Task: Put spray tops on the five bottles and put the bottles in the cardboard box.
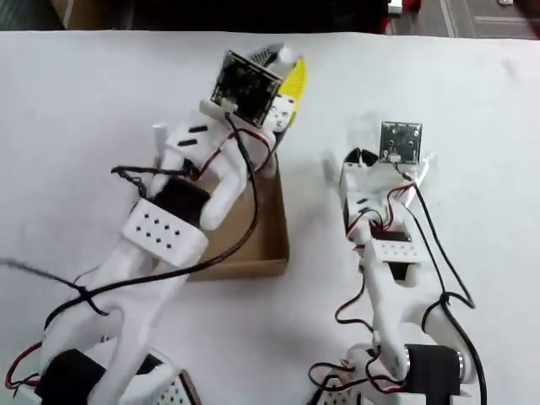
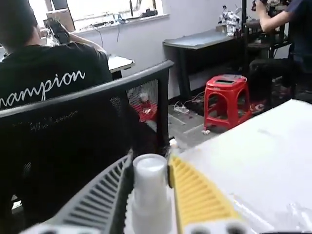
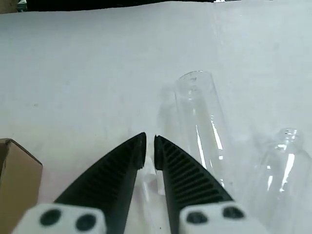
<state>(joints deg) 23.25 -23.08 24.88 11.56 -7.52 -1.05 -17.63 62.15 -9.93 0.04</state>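
Observation:
My left gripper [image 2: 150,160], with one grey and one yellow finger, is shut on a white spray top [image 2: 148,195] and points level out over the table's far edge. In the high view this gripper [image 1: 285,63] hangs just past the far end of the cardboard box [image 1: 268,240]. My right gripper [image 3: 149,142] has black fingers shut to a thin slit, low over the white table. Two clear bottles without tops are just beyond it: one [image 3: 201,122] lies on its side, the other [image 3: 279,165] is beside it. Whether anything clear sits between the black fingers I cannot tell.
A corner of the box [image 3: 14,173] shows beside my right gripper. The right arm [image 1: 380,219] stands to the right of the box. Beyond the table's far edge are a black chair [image 2: 97,122] with a seated person and a red stool [image 2: 226,97].

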